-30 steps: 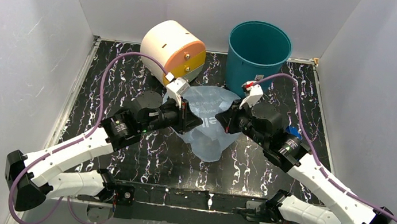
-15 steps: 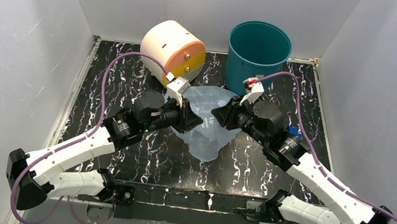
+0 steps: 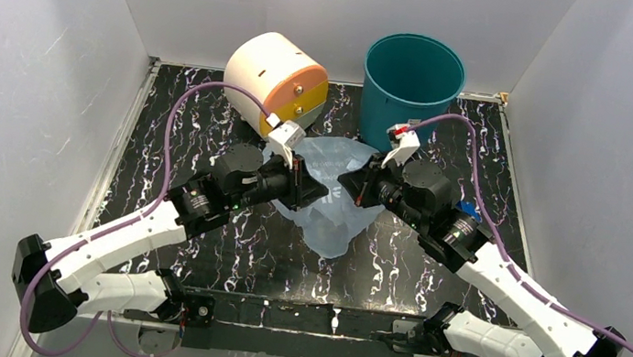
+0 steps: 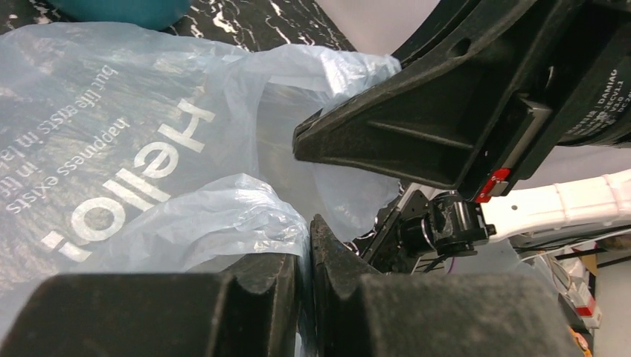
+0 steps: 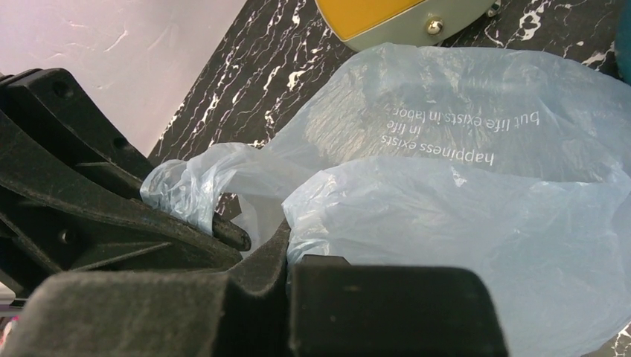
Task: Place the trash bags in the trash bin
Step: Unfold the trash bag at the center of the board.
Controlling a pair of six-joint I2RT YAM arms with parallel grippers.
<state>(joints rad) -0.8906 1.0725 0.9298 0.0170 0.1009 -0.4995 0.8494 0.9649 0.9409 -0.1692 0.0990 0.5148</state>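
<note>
A cream drum-shaped box with an orange face lies on its side at the far left of the table. Its top is black, veined with white, and plain white walls close in three sides.

The left gripper is clenched on a bunched fold at the left edge of the plastic bag. The bag is pale blue and see-through. It hangs over the table at the centre, between the two grippers and outside the bin.

Its long axis runs far to near. The broad end lies toward the bin and the box, and the narrow end points at the arm bases. White "Hello" lettering shows on its upper face.

The right gripper is pinched tight on the film at the bag's right edge. The two gripper tips are close together.

Behind the right gripper, the teal bin stands upright at the far edge, mouth up. A small dark blue thing peeks out beside the right arm.
</note>
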